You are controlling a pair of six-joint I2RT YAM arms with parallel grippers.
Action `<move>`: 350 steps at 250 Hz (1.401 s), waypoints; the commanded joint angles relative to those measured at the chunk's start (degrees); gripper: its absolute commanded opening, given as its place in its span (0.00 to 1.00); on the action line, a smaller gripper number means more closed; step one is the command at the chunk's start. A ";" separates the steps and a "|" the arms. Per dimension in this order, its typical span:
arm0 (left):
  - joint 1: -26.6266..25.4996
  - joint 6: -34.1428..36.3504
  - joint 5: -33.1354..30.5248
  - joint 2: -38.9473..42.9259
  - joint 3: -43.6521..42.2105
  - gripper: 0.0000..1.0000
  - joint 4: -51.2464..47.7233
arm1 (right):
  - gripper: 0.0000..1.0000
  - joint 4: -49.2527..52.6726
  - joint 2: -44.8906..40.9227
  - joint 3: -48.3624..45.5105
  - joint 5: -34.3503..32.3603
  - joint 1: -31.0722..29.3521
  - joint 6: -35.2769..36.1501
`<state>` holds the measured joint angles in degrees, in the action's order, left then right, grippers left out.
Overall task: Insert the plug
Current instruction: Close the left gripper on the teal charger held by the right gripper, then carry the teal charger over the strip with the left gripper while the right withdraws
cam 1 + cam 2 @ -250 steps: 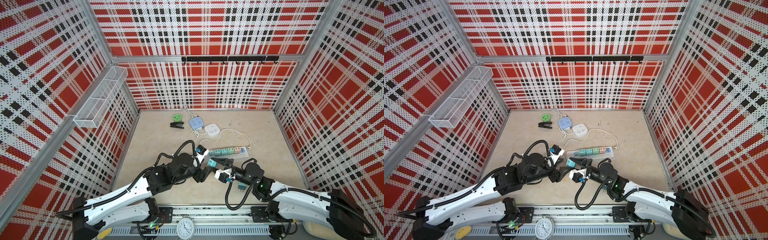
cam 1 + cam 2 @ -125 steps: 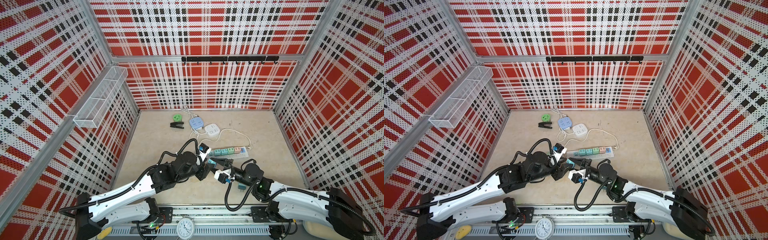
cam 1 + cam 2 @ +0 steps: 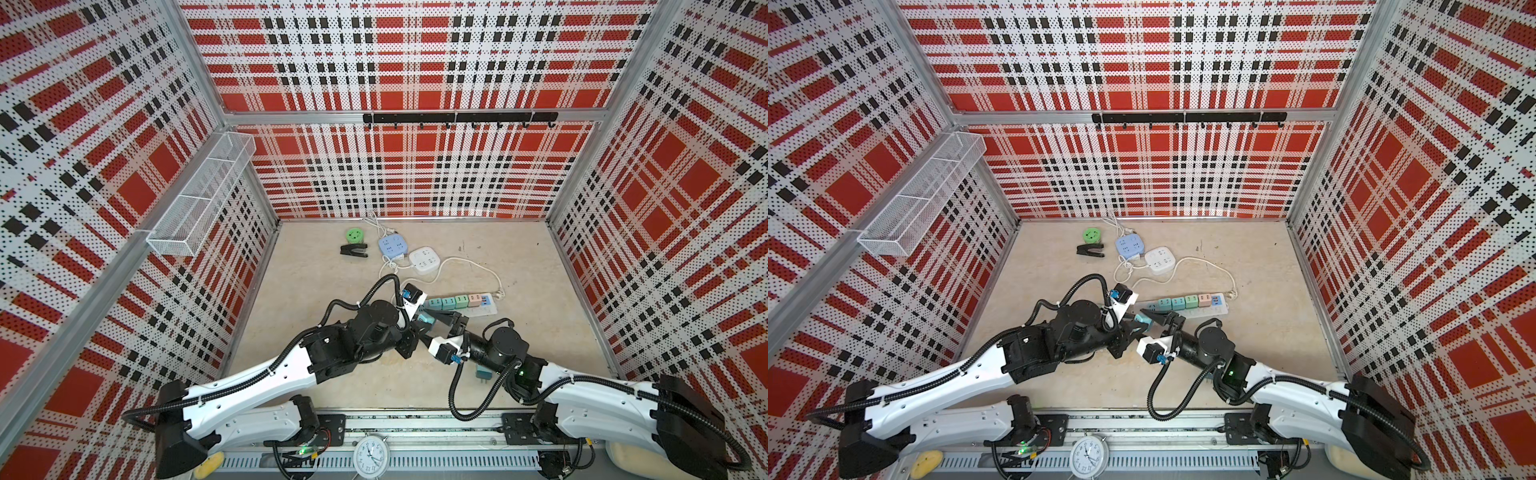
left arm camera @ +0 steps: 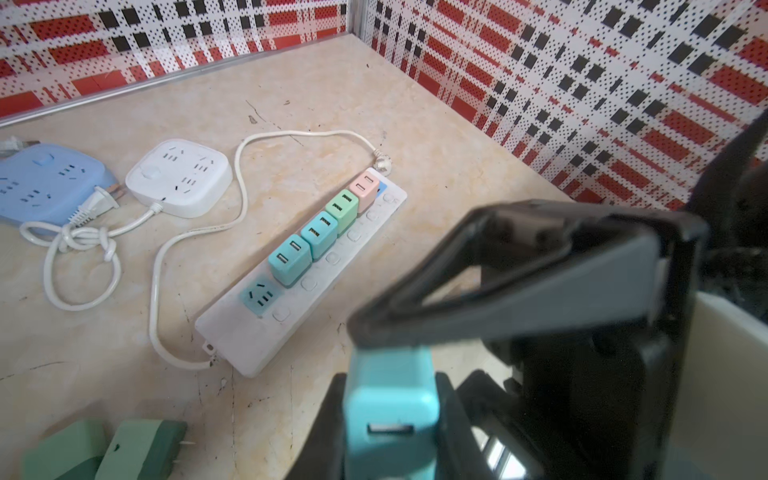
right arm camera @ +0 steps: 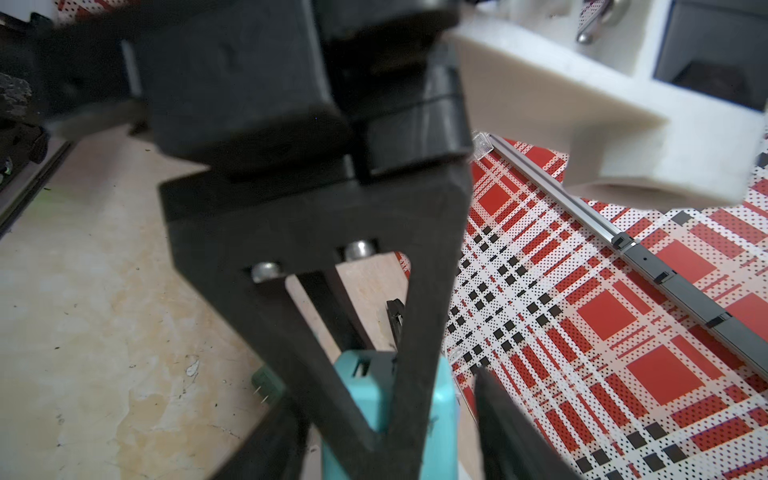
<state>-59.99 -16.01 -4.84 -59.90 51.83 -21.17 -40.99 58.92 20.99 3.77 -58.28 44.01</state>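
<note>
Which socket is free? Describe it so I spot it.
Find the long white power strip mid-table. Four pastel cube adapters stand in a row on it; the free socket lies at its cord end. Unlike them, it is flat, with bare slots.

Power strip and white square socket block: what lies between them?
The power strip's white cable loops between it and the white block; left wrist view shows it.

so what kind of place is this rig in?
Looks like an enclosed robot test cell: red-plaid perforated wall panels on an aluminium frame, two white-and-black robot arms on a metal base rail, and a white multi-socket power strip on the beige tabletop.
</note>
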 commanded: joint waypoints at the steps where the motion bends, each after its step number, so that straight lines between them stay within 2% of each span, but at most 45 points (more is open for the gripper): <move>1: 4.27 2.13 -0.04 -0.37 5.23 0.00 -2.80 | 1.00 -1.51 -1.62 -0.15 -2.43 -0.41 -1.24; 30: 13.32 4.13 3.64 -1.41 9.87 0.00 -6.69 | 1.00 2.42 -3.55 -0.91 -5.27 -0.37 -2.77; 50: 19.78 6.24 6.69 -2.68 12.54 0.00 -7.48 | 1.00 1.59 -5.21 -3.23 -7.93 -0.33 -3.93; 78: 26.57 14.43 12.65 -5.13 14.49 0.00 -4.91 | 1.00 1.19 -7.85 -5.80 -13.76 0.07 -6.16; 110: 29.87 24.80 11.30 -8.41 16.20 0.00 -3.64 | 1.00 4.21 -10.27 -5.87 -18.39 3.58 -14.04; 130: 31.98 34.75 17.28 -11.25 17.66 0.00 -5.69 | 1.00 7.89 -11.45 -5.44 -18.74 7.62 -19.16; 162: 34.94 40.88 18.16 -16.11 19.84 0.00 -9.22 | 1.00 7.16 -10.71 -6.26 -22.17 16.24 -30.67; 199: 35.28 50.05 15.57 -19.57 20.05 0.00 -12.72 | 1.00 7.40 -7.31 -6.58 -17.73 26.35 -40.20; 219: 35.00 53.30 15.80 -20.40 18.80 0.00 -12.58 | 1.00 2.85 -4.33 -7.83 -17.36 28.30 -41.27; 250: 33.61 56.75 16.04 -23.42 18.61 0.00 -14.52 | 1.00 -4.28 -0.57 -10.14 -20.96 29.30 -42.24; 286: 31.23 56.96 15.21 -28.57 19.57 0.00 -16.28 | 1.00 -7.58 0.50 -11.93 -16.18 32.96 -45.50; 350: 26.94 55.92 17.56 -35.21 22.35 0.00 -19.71 | 1.00 -8.64 -0.73 -13.59 -15.30 36.30 -49.18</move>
<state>-31.09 38.92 10.59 -93.69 70.81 -38.35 -44.56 59.02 8.56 -12.84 -22.76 -2.46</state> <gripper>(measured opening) 0.274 0.998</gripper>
